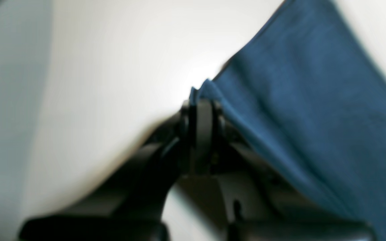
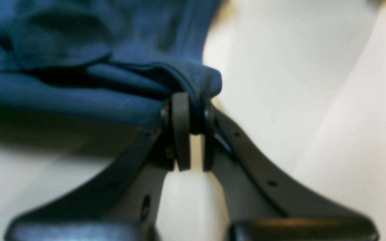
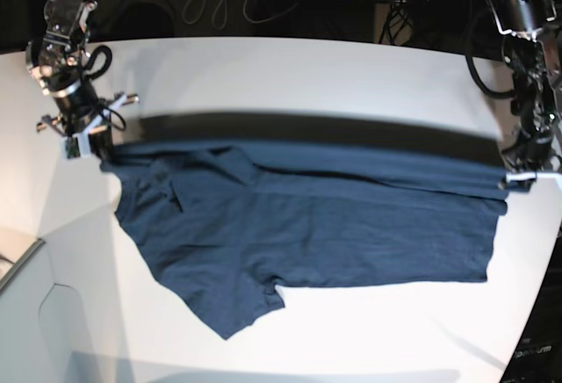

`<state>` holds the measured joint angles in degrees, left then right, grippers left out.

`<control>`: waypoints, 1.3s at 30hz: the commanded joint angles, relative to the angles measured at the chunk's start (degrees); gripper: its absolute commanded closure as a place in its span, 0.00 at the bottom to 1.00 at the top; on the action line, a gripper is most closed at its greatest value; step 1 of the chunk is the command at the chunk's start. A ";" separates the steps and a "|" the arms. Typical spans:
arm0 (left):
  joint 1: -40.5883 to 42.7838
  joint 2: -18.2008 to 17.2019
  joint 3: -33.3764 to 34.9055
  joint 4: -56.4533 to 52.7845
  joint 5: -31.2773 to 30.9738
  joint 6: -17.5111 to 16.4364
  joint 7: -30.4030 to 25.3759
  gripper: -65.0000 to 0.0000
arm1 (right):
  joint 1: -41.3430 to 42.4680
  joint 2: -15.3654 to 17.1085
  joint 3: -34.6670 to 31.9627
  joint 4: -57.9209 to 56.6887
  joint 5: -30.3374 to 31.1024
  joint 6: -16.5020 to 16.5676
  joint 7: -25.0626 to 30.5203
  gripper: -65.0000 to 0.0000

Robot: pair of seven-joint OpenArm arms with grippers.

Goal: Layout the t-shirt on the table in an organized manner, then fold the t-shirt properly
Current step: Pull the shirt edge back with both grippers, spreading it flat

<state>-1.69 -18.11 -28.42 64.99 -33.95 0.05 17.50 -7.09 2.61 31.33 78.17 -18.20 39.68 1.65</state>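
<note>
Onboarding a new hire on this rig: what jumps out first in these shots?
The dark navy t-shirt dominates: stretched wide across the white table, its far edge lifted taut and casting a dark shadow band behind it. Each end of that edge is pinched by a shut claw: the right claw at the base view's left, the left claw at its right. One sleeve hangs toward the near side of the table.

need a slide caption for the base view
Both end effectors, left and right, pinch opposite ends of the navy t-shirt, stretched above the white table.
</note>
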 commanded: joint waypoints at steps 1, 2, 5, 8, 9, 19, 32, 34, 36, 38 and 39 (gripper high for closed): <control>-1.08 -1.36 -0.45 2.66 0.06 -0.01 -1.89 1.00 | 0.81 0.77 0.18 2.93 1.10 0.32 2.00 1.00; -1.16 -1.36 -0.45 3.89 0.06 0.08 -1.89 1.00 | 1.95 0.68 0.10 4.51 1.10 0.32 2.00 1.00; -4.24 -1.36 -0.45 5.91 0.06 0.17 -1.89 1.00 | 5.73 -0.19 0.10 6.27 1.10 0.32 1.47 1.00; -7.14 -1.45 -0.45 6.26 0.06 0.17 -1.80 1.00 | 9.33 -0.19 0.10 6.09 1.01 0.32 1.47 1.00; -8.02 -1.45 -0.45 6.26 0.06 0.17 -1.80 1.00 | 10.04 -0.19 0.10 6.09 0.92 0.32 1.47 1.00; -3.98 -0.75 -0.72 6.52 0.06 0.17 2.77 1.00 | 2.21 -0.55 0.36 6.27 1.01 0.32 2.00 1.00; 10.09 4.97 -12.23 6.79 -0.02 -0.36 2.94 1.00 | -12.82 -0.46 0.36 6.09 1.10 0.32 2.09 1.00; 11.23 4.97 -12.23 6.61 -0.02 -0.36 2.86 1.00 | -14.58 -0.46 0.36 6.09 1.10 0.32 2.09 1.00; 11.85 4.97 -12.23 6.35 -0.02 -0.36 3.12 1.00 | -16.07 -0.55 0.36 6.09 1.10 0.32 2.09 1.00; 12.73 5.05 -12.23 6.44 -0.02 -0.36 3.12 1.00 | -17.57 -0.55 0.36 6.09 1.10 0.32 2.09 1.00; 13.17 5.05 -12.23 6.70 -0.02 -0.36 3.12 1.00 | -18.09 -0.63 0.36 6.09 1.10 0.32 2.09 1.00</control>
<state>11.29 -12.05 -40.21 70.57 -33.91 -0.21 22.24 -25.17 1.41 31.38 83.35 -17.78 40.12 2.61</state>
